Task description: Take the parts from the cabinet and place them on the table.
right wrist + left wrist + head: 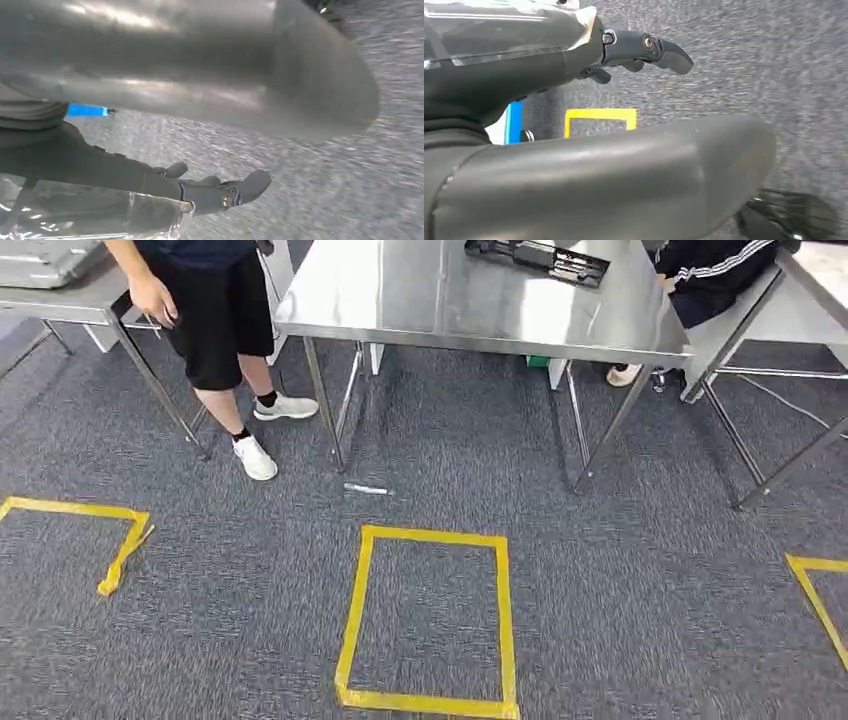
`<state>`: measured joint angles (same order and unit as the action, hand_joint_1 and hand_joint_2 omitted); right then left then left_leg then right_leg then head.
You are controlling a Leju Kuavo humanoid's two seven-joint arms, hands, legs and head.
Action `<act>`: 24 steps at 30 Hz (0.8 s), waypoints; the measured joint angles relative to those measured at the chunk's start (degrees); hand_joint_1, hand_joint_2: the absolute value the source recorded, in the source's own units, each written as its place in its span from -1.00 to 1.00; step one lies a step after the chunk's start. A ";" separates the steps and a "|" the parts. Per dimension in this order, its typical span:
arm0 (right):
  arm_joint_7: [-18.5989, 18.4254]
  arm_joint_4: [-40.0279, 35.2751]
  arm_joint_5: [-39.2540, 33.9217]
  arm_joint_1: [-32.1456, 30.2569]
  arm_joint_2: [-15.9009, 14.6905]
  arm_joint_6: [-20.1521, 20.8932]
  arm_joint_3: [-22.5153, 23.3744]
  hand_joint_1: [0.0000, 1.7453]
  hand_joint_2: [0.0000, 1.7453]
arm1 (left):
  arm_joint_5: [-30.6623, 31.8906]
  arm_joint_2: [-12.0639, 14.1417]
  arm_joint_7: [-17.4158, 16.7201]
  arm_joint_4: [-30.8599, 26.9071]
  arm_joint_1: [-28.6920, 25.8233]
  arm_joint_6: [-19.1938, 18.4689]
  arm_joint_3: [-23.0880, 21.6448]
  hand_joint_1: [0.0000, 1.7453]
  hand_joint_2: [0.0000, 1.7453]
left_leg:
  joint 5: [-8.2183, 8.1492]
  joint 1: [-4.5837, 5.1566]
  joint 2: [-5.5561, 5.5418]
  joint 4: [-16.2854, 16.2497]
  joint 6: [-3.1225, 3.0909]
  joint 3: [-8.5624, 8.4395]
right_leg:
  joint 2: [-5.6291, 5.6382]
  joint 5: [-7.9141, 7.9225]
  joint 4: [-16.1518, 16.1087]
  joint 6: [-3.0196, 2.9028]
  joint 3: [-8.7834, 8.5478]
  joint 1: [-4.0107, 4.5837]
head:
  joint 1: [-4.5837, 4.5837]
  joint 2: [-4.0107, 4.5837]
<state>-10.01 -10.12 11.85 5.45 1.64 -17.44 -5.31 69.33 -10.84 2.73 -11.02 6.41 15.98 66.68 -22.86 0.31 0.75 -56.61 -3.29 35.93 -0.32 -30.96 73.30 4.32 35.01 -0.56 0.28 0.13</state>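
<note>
A stainless-steel table (400, 300) with a brushed, reflective top stands on slim metal legs over grey-blue speckled carpet (620, 570); on its far side lies a long black ribbed part (538, 258), flat on the steel near the far edge (its finer detail is too small to make out). In front of the table, a rectangle of yellow tape (428, 620) is stuck to the carpet, its corners slightly wrinkled; a second taped outline (100, 540) sits well off to the left with one strip peeling loose, and the corner of a third (815, 590) shows at the right edge. A short pale stick-like object (366, 489) lies on the carpet between the table legs and the middle rectangle. A person in black shorts and white trainers (215, 330) stands at the table's left corner, beside another steel table (60, 290); a second person in a dark jacket with white stripes (715, 275) is at the right corner.

In the left wrist view, the left hand (634, 55) hangs over the carpet, its dark smooth fingers (671, 55) stretched out and slightly apart, holding nothing; its broad grey thumb (624, 175) runs across the foreground. In the right wrist view, the right hand (215, 192) likewise hangs over blurred carpet with dark fingers (252, 185) extended and nothing between them; clear crinkled film covers the wrist.
</note>
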 joint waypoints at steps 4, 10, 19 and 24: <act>0.20 -0.07 0.02 0.43 -0.11 -0.02 0.00 -1.00 -1.00 | 0.84 -0.13 0.80 0.00 0.03 -0.20 -0.08 -1.00 -1.00 | 2.93 0.44 0.02 -0.33 1.36 2.62 | 0.16 -3.10 -20.83 -1.59 -14.34 0.41 | 0.03 0.00; 0.04 0.02 0.13 -0.27 -0.02 0.09 0.00 -1.00 -1.00 | 1.35 -0.13 1.05 0.00 -0.33 0.04 -0.33 -1.00 -1.00 | -4.66 -0.63 -0.30 -7.61 3.17 4.91 | 0.02 -0.41 -19.48 -4.43 -12.06 -0.12 | 0.41 0.00; -0.09 0.00 0.64 0.11 0.24 0.48 -0.02 -1.00 -1.00 | 1.49 -0.02 0.70 0.00 -0.36 0.18 -0.41 -1.00 -1.00 | -5.63 -1.36 -4.72 -0.88 3.33 -7.55 | 3.39 2.89 -17.52 -2.57 -6.30 0.14 | 0.28 0.00; -0.20 0.00 0.68 -0.01 0.26 0.42 -0.04 -1.00 -1.00 | 1.49 -0.02 0.63 -0.02 -0.39 0.20 -0.44 -1.00 -1.00 | -4.96 -1.19 -1.42 0.40 0.84 -6.54 | 2.02 1.03 -12.61 -1.63 -2.29 0.03 | 0.06 0.00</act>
<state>-10.21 -10.12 12.52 5.44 1.90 -17.03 -5.36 70.82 -10.86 3.37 -11.04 6.02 16.17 66.25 -27.83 -0.88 -0.68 -56.21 -2.45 29.38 1.70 -29.93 60.69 2.69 32.72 -0.53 0.35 0.13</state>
